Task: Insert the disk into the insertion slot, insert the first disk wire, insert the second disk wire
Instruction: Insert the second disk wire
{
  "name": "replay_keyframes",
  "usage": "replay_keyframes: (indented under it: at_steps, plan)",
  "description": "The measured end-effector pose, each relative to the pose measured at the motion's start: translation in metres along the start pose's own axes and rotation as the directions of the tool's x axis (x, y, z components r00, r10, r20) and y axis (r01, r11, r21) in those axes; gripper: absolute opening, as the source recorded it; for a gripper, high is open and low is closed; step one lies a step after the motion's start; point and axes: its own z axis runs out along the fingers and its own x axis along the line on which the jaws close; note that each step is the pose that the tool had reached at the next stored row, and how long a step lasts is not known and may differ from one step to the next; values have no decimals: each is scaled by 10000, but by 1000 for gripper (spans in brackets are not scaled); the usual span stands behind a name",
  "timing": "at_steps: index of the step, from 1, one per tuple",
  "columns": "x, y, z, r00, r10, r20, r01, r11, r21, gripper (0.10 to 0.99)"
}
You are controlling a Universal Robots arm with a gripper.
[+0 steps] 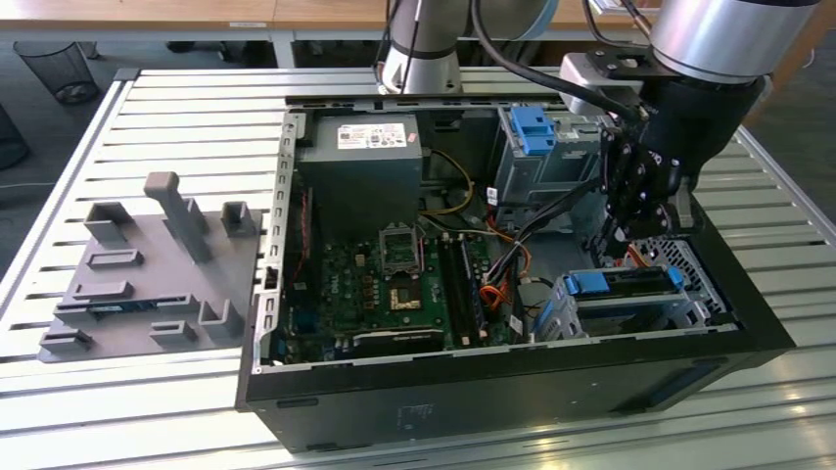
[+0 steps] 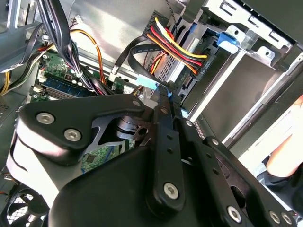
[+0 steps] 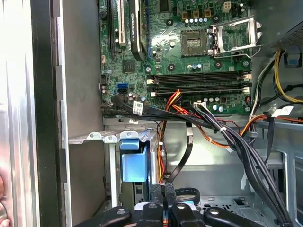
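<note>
With the disk (image 1: 625, 284) already seated in the insertion slot (image 1: 692, 264) at the exterior view's right, the gripper (image 2: 166, 92) hangs just above it, fingers together and pinching the light-blue connector (image 2: 147, 82) of a flat black disk wire (image 2: 135, 49). The wire is light and limp; its plug looks fragile, so holding it by the rigid plug body suits best.

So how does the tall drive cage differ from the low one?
The tall cage stands upright with a small blue tab on top; the low cage lies flat with a blue piece at each end of the disk on its top. The low cage holds the disk; the tall cage's contents cannot be told. The gripper hangs above the low cage, not the tall cage. Both are grey metal.
</note>
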Motion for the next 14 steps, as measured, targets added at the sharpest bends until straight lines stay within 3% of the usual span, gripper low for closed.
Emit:
replay_keyframes:
  at_steps: [3, 8, 14]
  plan:
    - [19, -1, 2, 10000, 1, 19, -1, 10000, 0, 141]
    - [57, -3, 5, 9998, 3, 220, -3, 10000, -13, 141]
    - [70, -4, 8, 9998, 3, 223, -3, 10000, -5, 141]
